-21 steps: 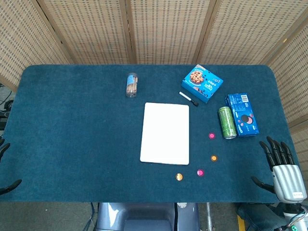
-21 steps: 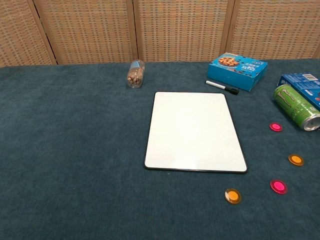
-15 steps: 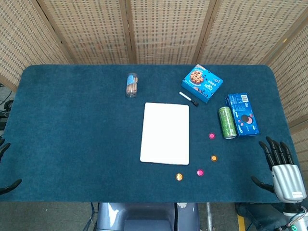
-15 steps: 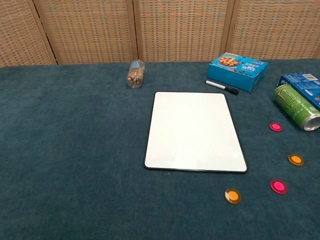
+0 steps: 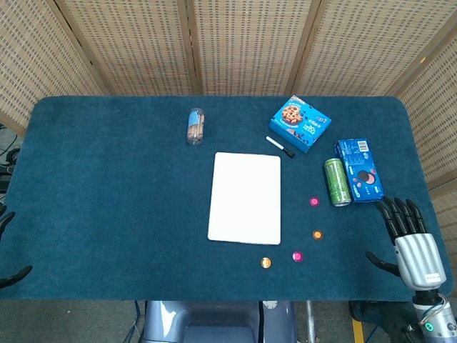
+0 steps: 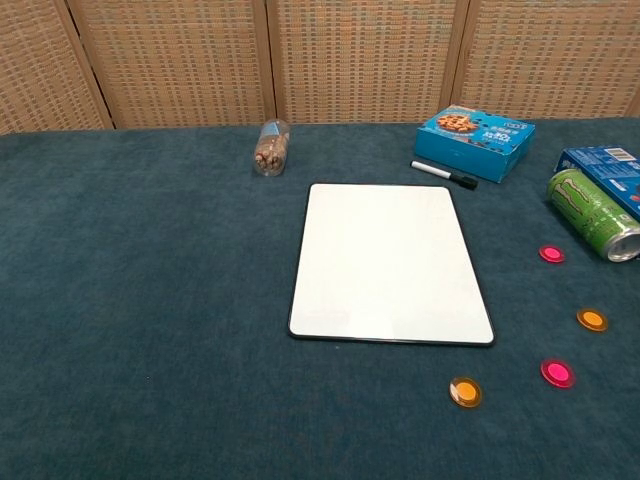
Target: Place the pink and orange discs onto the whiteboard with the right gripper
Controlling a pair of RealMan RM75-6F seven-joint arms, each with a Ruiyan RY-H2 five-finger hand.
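Observation:
The whiteboard (image 5: 245,198) (image 6: 389,262) lies flat at the middle of the blue table, bare. To its right lie two pink discs (image 5: 314,201) (image 5: 297,256) and two orange discs (image 5: 317,234) (image 5: 265,262); the chest view shows the same pink discs (image 6: 551,254) (image 6: 557,373) and orange discs (image 6: 591,320) (image 6: 465,391). My right hand (image 5: 407,236) hovers over the table's right front corner, fingers spread, holding nothing. Only the fingertips of my left hand (image 5: 8,246) show at the left edge, apart and empty.
A green can (image 5: 337,181) lies on its side next to a blue cookie pack (image 5: 359,169). Behind the board are a blue biscuit box (image 5: 300,123), a black marker (image 5: 280,146) and a clear jar (image 5: 195,126) on its side.
My right hand has moved a little to the left and further onto the table, toward the discs. Nothing else has moved.

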